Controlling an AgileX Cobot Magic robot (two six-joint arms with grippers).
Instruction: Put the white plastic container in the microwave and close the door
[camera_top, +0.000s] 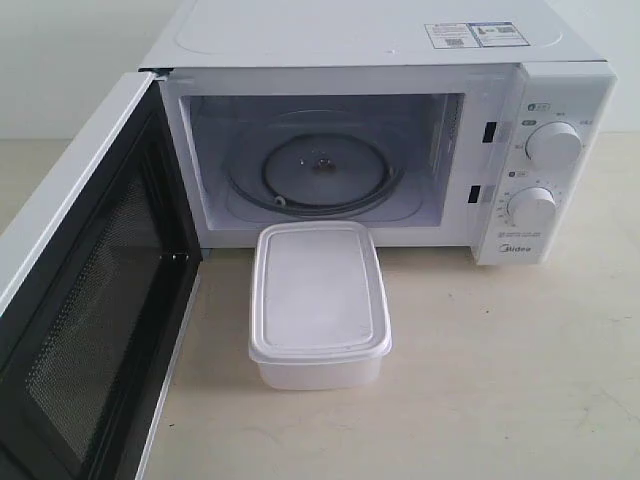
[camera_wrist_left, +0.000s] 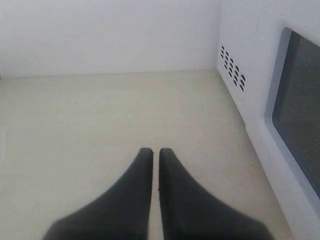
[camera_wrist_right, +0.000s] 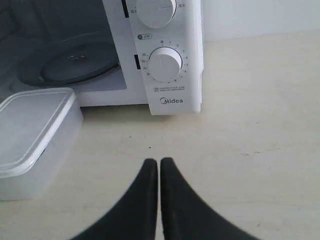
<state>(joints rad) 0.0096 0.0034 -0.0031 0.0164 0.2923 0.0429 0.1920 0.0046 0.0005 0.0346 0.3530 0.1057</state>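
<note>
Status: nothing is gripped yet.

- Right gripper (camera_wrist_right: 159, 162): fingers pinched together, empty, hanging over the bare beige tabletop (camera_wrist_right: 250, 165).
- Left gripper (camera_wrist_left: 155, 152): only a hairline slit between its fingers, also empty, over bare table.
- The rectangular translucent-white plastic container with the flat lipped lid (camera_wrist_right: 35, 135) sits ahead of the right fingertips, off to their left-arm side and well apart from them. It is upright on the table with the lid on.
- The white boxy Midea microwave (camera_top: 350, 35) is straight ahead of the right gripper. Its lower round white knob (camera_wrist_right: 164, 65) is nearly in line with the fingers.
- The white side-hinged door with the dark mesh window (camera_wrist_left: 300, 115) runs alongside the left gripper on its right-arm side, close but not touching.

We read the layout this way: the door is swung fully out, so the cavity and the glass turntable (camera_top: 320, 165) are unobstructed. The container is parked right at the mouth, so it only needs a short move in. The left gripper is already outside the door, which suits pushing it shut afterwards.

Orientation: the container's long axis runs front to back, with one short end facing the cavity. We can't tell whether that end touches the sill. The short sides look narrow enough for a grip across them.
</note>
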